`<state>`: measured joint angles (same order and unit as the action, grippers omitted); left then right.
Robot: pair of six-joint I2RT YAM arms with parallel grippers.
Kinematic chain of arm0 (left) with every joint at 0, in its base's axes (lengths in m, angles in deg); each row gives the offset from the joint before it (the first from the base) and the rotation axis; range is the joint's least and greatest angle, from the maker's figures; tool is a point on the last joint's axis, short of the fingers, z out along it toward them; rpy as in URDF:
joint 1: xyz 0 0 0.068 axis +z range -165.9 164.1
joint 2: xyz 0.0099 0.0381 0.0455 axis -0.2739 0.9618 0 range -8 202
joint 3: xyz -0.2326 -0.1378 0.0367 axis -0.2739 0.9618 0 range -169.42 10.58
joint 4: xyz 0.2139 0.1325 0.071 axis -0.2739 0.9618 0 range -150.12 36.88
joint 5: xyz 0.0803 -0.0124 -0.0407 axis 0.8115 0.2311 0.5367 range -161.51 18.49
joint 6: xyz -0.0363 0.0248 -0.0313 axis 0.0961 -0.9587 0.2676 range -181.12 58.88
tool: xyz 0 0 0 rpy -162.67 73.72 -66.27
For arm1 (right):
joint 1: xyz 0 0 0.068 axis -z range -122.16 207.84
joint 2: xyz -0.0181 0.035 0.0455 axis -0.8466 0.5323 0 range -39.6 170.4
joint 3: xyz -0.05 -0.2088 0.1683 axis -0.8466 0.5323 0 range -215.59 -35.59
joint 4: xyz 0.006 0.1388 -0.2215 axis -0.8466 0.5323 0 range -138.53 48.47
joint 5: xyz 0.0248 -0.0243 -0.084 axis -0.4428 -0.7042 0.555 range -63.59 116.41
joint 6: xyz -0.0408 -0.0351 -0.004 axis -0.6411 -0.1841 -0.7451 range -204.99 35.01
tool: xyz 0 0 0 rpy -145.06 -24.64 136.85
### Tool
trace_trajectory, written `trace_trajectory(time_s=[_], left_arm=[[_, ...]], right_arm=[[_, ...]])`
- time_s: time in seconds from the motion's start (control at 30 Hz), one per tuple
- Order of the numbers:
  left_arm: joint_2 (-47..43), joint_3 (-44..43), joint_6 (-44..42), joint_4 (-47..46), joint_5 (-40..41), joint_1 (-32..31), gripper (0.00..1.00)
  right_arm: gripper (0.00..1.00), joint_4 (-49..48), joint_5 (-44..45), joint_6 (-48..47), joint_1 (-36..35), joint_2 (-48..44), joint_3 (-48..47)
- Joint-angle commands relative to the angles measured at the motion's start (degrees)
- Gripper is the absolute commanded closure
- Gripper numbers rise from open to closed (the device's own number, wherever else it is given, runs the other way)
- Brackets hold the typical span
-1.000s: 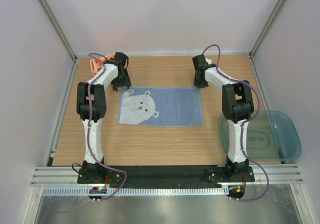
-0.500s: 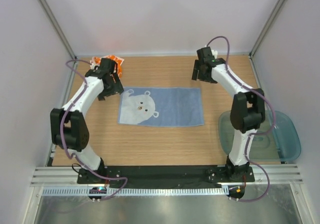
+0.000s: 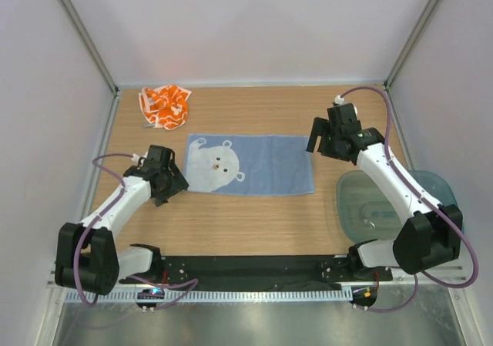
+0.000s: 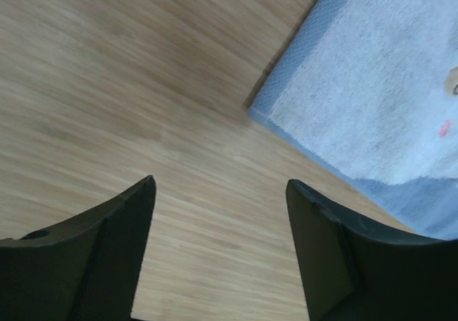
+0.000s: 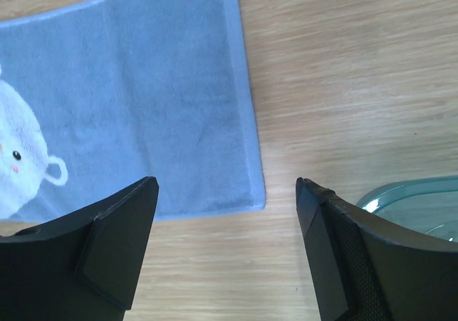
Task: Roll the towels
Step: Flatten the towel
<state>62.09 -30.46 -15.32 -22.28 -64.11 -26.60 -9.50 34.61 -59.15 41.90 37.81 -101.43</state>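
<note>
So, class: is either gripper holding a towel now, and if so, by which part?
Nothing is held: left gripper and right gripper are both open, at opposite ends of the blue towel.

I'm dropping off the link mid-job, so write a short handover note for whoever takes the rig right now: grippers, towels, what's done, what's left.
Left gripper: open, empty, over the bare table just off the near-left corner of the blue bear towel.
Right gripper: open, empty, above the same towel's right edge.
Blue bear towel: spread flat mid-table, not rolled.
Orange-patterned towel: crumpled in the far-left corner, neither arm near it.
Teal tray: near right, partly under the right arm.
Done: nothing rolled yet.
Left: roll both towels.
</note>
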Motion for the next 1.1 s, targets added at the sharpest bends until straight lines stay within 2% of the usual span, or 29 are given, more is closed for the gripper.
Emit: trace_trajectory(time_s=[0.0, 0.03, 0.13, 0.57, 0.7, 0.83, 0.93, 1.07], left_arm=[[-0.48, 0.87, 2.89, -10.33, -1.07, 0.15, 0.3], [1.44, 0.96, 3.24, -10.51, -1.94, 0.24, 0.4], [5.04, 1.57, 3.94, -13.23, -3.61, 0.24, 0.46], [10.68, 0.87, 3.68, -15.26, 0.07, 0.33, 0.51], [12.7, 1.05, 3.24, -16.48, -0.1, 0.33, 0.59], [14.11, 0.78, 2.63, -17.72, -0.72, 0.24, 0.62], [14.64, 0.61, 2.28, -17.98, -0.81, 0.24, 0.71], [13.85, 0.78, 1.92, -18.07, -1.25, 0.33, 0.91]], right_arm=[[0.16, -0.01, -3.02, 0.61, -0.49, -2.7, 0.89], [0.17, 0.17, -3.11, 0.35, -0.58, -3.31, 1.07], [0.18, 0.44, -3.2, 0.08, -0.67, -4.19, 2.21], [0.21, 0.44, -3.2, -0.36, -0.67, -3.49, 1.95], [0.21, 0.35, -3.29, -0.45, -0.67, -2.79, 1.68], [0.21, 0.09, -3.46, -0.27, -0.67, -2.79, 1.95], [0.22, 0.26, -3.46, -0.18, -0.67, -2.79, 2.04], [0.24, 0.35, -3.55, 0.43, -0.67, -2.96, 2.91]])
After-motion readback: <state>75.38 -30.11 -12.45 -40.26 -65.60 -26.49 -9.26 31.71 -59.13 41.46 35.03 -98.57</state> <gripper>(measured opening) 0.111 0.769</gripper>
